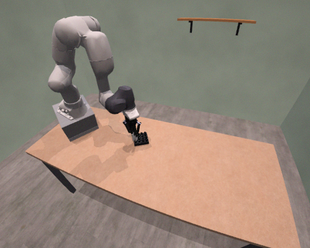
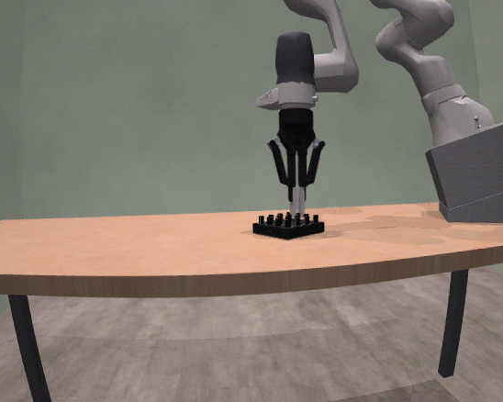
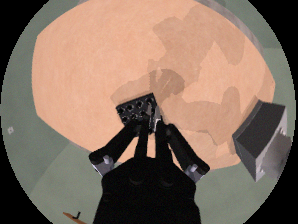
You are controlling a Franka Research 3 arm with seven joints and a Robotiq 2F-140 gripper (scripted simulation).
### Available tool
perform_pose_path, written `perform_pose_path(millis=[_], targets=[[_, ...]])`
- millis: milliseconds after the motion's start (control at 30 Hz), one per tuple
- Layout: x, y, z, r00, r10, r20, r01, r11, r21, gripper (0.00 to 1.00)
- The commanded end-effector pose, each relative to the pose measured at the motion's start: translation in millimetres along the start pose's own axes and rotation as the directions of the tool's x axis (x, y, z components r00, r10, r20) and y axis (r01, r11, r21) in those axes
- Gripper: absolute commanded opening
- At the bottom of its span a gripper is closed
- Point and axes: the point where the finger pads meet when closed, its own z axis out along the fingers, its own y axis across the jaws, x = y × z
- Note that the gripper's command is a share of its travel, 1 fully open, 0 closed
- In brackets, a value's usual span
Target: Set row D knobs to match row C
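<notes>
The black knob box (image 1: pixel 141 143) (image 2: pixel 307 229) (image 3: pixel 136 101) stands flat on the table, with rows of short black knobs on top. My gripper (image 1: pixel 135 139) (image 2: pixel 297 215) (image 3: pixel 152 110) points down over the box, its pale fingertips close together at knob height. They are at the side nearer the robot base in the top view. It appears shut on a knob, but the fingers hide that knob. The names, marks, white lines and socket are too small or hidden to read, so I cannot tell which knob it is.
The table (image 1: pixel 205 175) (image 2: pixel 121 248) carries the box. The robot's grey base block (image 1: pixel 77 124) (image 2: pixel 479 174) (image 3: pixel 260 135) stands at one end. Neighbouring knobs stand close beside the fingertips. A wooden bench-like piece (image 1: pixel 216 20) is far off in the background.
</notes>
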Motion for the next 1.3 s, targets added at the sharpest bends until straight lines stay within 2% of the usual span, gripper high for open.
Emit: perform_pose_path(millis=[0,233,1000,1033,1267], targets=[[-0.9,-0.8,-0.2,0.99,-0.14,0.011,0.14,0.99,-0.018,0.05],[-0.9,-0.8,-0.2,0.978,-0.207,0.012,0.207,0.978,-0.017,0.05],[-0.9,-0.8,-0.2,0.974,-0.225,0.013,0.225,0.974,-0.017,0.05],[-0.9,-0.8,-0.2,0.974,-0.225,0.013,0.225,0.974,-0.017,0.12],[-0.9,-0.8,-0.2,0.974,-0.225,0.013,0.225,0.974,-0.017,0.12]])
